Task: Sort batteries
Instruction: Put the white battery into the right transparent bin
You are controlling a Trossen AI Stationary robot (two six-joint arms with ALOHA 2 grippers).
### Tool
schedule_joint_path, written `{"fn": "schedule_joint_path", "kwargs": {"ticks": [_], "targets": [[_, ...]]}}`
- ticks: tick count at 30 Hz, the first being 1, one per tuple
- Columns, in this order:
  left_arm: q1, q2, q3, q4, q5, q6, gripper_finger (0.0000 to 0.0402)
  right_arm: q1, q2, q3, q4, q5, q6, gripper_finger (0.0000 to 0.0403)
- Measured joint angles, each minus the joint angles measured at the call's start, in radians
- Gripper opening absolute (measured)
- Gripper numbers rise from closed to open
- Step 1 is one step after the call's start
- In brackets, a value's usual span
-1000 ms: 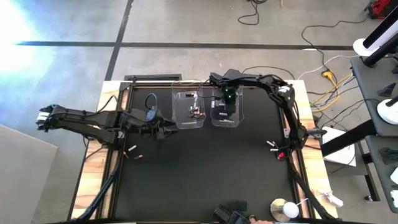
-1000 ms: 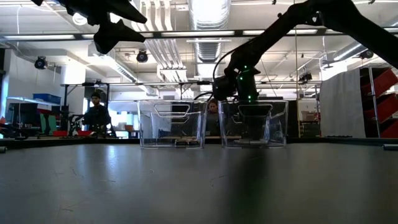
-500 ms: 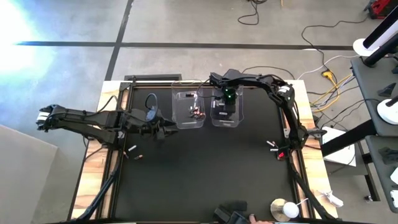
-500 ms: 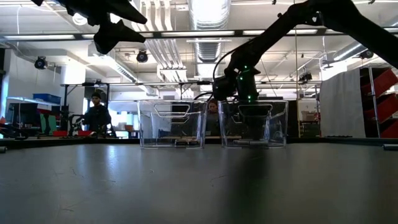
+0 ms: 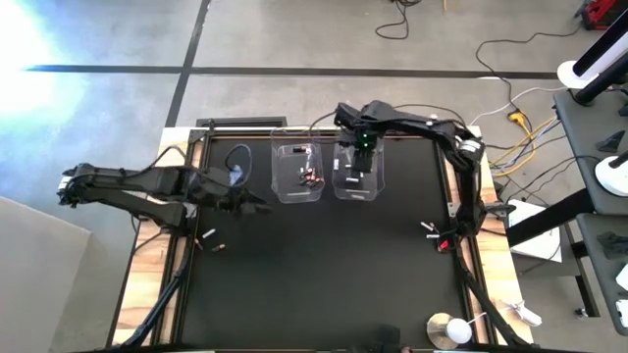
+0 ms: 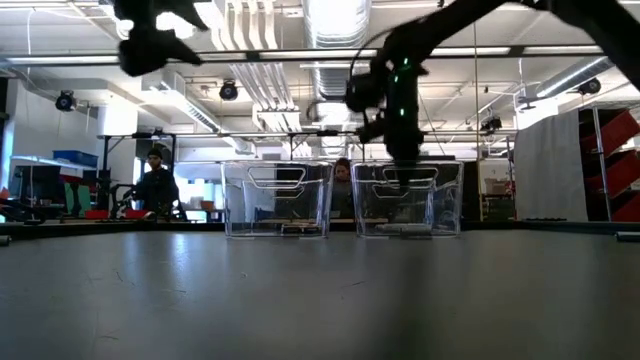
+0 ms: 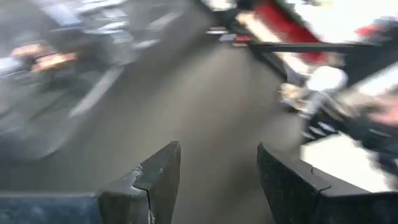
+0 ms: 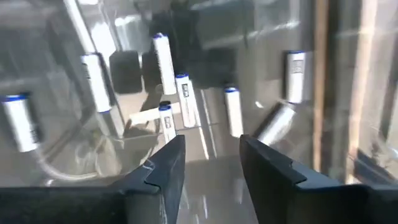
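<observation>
Near the top centre of the high view, the right claw [image 5: 361,165] hangs over the right tub [image 5: 374,186], its fingers [image 8: 158,171] narrowly parted and empty. About seven white batteries [image 8: 185,100] lie below it, blurred. The left claw [image 5: 257,203], mid-left, is parted, empty; three loose batteries [image 5: 213,242] lie below it.

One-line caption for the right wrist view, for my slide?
Right gripper, fingers open and empty, looks down into a clear tub holding white batteries with blue ends.
</observation>
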Motion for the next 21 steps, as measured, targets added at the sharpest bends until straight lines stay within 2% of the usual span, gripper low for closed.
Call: {"fn": "schedule_joint_path", "kwargs": {"ticks": [4, 9, 14, 17, 21], "targets": [[0.001, 0.039, 0.138, -0.335, -0.096, -0.091, 0.0190, 0.052, -0.112, 0.000, 0.006, 0.000, 0.060, 0.0156], [-0.001, 0.104, 0.178, -0.610, -0.042, -0.224, 0.0190, 0.142, -0.240, -0.004, 0.036, -0.003, 0.145, 0.0155], [0.002, 0.159, 0.085, -0.730, 0.075, -0.288, 0.0190, 0.235, -0.312, -0.007, 0.099, -0.003, 0.188, 0.0151], [0.021, 0.178, 0.025, -0.740, 0.110, -0.320, 0.0190, 0.270, -0.325, -0.008, 0.122, -0.002, 0.189, 0.0155], [0.067, 0.197, -0.040, -0.739, 0.208, -0.363, 0.0190, 0.287, -0.326, -0.008, 0.134, 0.000, 0.185, 0.0163]]}}
